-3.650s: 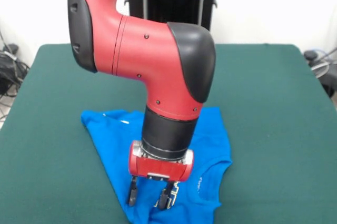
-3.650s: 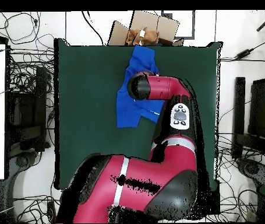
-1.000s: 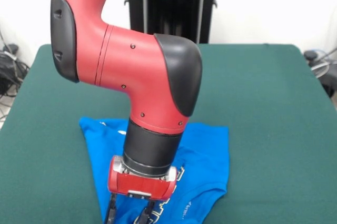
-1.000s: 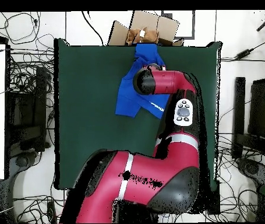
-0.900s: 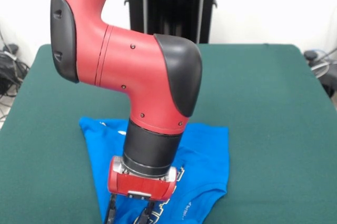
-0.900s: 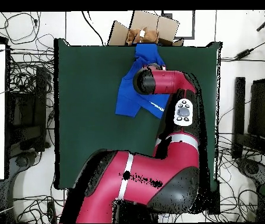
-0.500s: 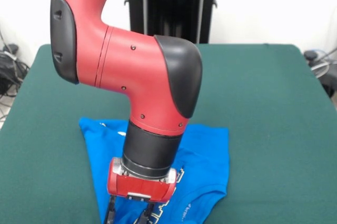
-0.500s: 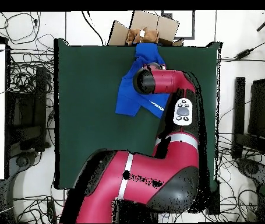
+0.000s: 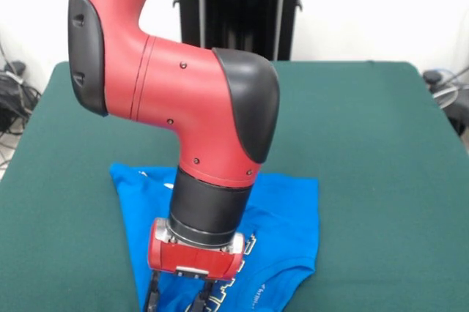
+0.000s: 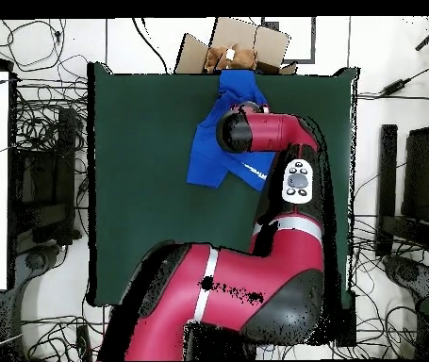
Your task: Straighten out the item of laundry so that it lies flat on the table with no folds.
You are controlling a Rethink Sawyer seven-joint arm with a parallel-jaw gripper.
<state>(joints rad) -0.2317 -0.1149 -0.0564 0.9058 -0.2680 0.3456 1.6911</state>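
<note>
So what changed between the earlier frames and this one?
The gripper travelled toward the table's camera-side edge, now partly cut off at the front view's bottom. The blue T-shirt slid the same way, its lettering now showing. The gripper is not holding the cloth. The green table stayed as it was.

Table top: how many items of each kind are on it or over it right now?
Shirt: 1
Arm: 1
Claw: 1
Total: 3
</note>
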